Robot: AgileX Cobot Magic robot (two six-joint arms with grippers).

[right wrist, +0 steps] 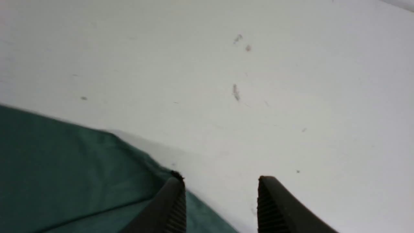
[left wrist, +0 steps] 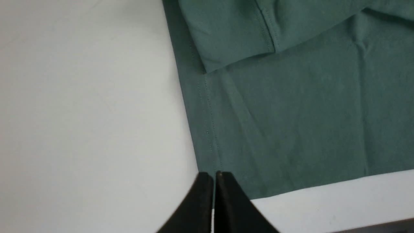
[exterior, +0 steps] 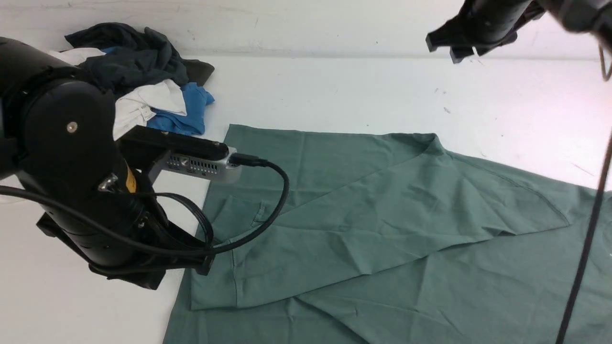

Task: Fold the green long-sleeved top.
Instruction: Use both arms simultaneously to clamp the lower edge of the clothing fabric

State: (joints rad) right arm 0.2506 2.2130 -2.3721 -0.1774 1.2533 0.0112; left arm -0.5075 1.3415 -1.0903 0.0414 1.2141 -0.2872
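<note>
Green top [exterior: 382, 215] lies spread flat on the white counter [exterior: 334, 86], filling the near-right part & running off the picture at the bottom & right. Muted sage cloth w/ soft creases. One sleeve [exterior: 334, 239] is folded diagonally across the body, its stitched end lying near the left arm. A folded point sits at the top's far edge. Pile of clothes [exterior: 143, 81], dark, white & blue, sits at the far left, apart from the top.

Front view: right fingers [exterior: 437, 40] hang high over the far right of the counter, well clear of the cloth. Left fingers are hidden behind the arm's bulk & a black cable [exterior: 282, 191].

Left wrist cam fills that in: left fingers [left wrist: 200, 207] are pressed together, no gap, tips well above the top's double-stitched hem by its corner. No cloth is caught btwn them. The cuff [left wrist: 233, 32] overlaps the body just beyond.

Right wrist cam: right fingers [right wrist: 171, 207] are spread w/ nothing btwn. Bare, lightly specked counter lies below, & a pointed fold of the top is beside one tip.
</note>
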